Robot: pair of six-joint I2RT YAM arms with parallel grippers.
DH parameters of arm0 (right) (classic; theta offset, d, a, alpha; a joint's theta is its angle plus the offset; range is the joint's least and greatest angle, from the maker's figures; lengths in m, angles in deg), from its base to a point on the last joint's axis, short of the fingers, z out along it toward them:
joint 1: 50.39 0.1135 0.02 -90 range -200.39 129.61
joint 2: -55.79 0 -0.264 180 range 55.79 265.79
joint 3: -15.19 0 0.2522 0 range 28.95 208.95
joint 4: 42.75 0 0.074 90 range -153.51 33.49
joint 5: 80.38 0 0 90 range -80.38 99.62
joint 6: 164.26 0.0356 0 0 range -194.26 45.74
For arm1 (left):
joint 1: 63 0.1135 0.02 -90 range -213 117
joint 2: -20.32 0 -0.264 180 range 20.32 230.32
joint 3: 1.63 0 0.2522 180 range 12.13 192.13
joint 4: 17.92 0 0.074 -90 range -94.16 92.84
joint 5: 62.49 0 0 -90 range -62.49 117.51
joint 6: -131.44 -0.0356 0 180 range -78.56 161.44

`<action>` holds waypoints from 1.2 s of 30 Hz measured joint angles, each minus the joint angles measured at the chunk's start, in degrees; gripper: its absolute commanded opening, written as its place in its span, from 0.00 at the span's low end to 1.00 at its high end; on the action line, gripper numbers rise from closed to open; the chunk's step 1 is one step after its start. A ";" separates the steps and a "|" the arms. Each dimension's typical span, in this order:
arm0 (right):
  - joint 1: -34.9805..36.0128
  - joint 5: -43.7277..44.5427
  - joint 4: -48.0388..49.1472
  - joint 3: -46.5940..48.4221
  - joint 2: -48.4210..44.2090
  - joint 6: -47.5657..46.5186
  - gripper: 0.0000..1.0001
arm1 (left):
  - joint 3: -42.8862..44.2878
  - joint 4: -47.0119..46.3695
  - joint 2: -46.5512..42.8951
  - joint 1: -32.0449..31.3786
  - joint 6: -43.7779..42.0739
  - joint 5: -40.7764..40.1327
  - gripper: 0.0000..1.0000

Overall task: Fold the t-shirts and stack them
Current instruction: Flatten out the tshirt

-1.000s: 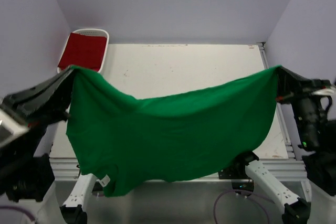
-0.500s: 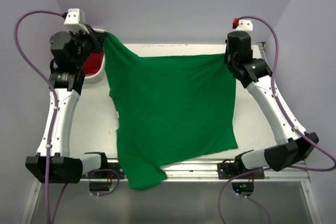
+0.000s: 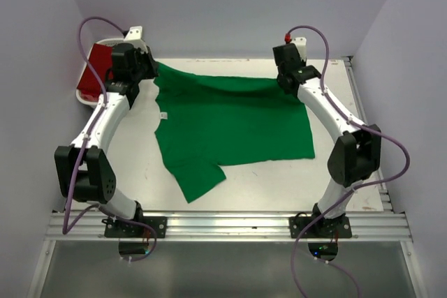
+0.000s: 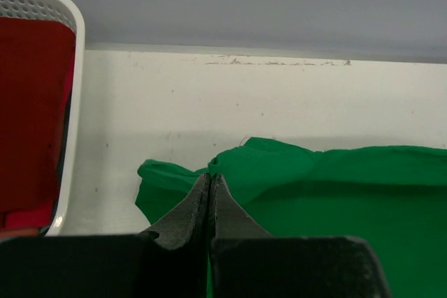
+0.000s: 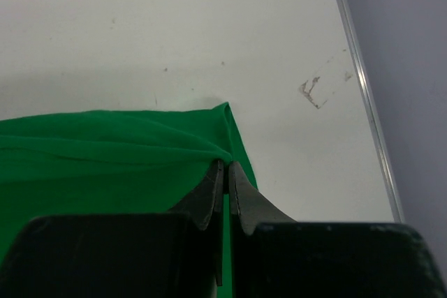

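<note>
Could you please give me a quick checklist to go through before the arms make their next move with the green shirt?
1. Grip of the left gripper on the green t-shirt: ok, jaws pinched shut on its far left corner.
2. Grip of the right gripper on it: ok, shut on the far right corner.
3. Cloth lying smooth: not ok, it is bunched by the left gripper, with folds along the far edge.
4. Shirt wholly on the table: not ok, the grippers hold its far edge up in the air.
5. Is the red t-shirt out of the way: ok, it sits inside the basket.
</note>
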 measured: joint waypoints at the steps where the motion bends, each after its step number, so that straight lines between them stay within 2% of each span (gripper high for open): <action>1: -0.28 0.00 0.33 0.00 1.40 0.28 0.00 | 0.00 -0.44 0.81 -0.22 -0.02 -0.28 0.00; 5: -1.40 0.26 1.25 1.11 6.12 1.18 0.00 | 1.44 -1.29 5.01 -1.31 -0.52 -1.53 0.00; 13: -3.41 1.03 2.91 11.52 16.70 2.12 0.00 | 7.58 -3.96 15.56 -2.21 -1.07 -3.39 0.00; 16: -4.52 0.98 2.93 20.09 22.86 2.27 0.00 | 14.64 -4.09 22.53 -2.29 -1.20 -4.35 0.00; 21: -6.73 2.54 3.39 38.77 36.17 4.09 0.00 | 32.30 -4.79 36.17 -2.71 -1.51 -6.93 0.00; 22: -7.06 2.99 4.37 40.30 37.83 4.31 0.00 | 34.58 -5.11 37.90 -2.86 -1.60 -7.98 0.04; 23: -7.28 3.45 5.79 40.68 38.95 4.42 0.26 | 36.57 -5.20 39.47 -3.04 -1.73 -9.05 0.21; 25: -7.74 4.28 7.89 40.57 40.37 4.50 0.71 | 39.65 -5.99 41.88 -3.43 -2.58 -11.32 0.65; 26: -7.87 4.52 9.14 40.37 40.76 4.11 0.99 | 40.24 -6.34 42.42 -3.63 -2.78 -12.37 0.96; 27: -8.00 4.52 10.14 39.80 40.83 3.67 0.99 | 40.09 -6.56 42.53 -3.78 -3.02 -13.35 1.00; 32: -8.02 3.82 14.95 32.30 37.75 2.29 0.99 | 31.85 -11.32 39.69 -4.90 -2.43 -17.55 1.00; 36: -7.74 2.67 17.88 18.16 28.59 2.51 0.99 | 24.65 -12.20 35.60 -6.23 -2.16 -18.67 1.00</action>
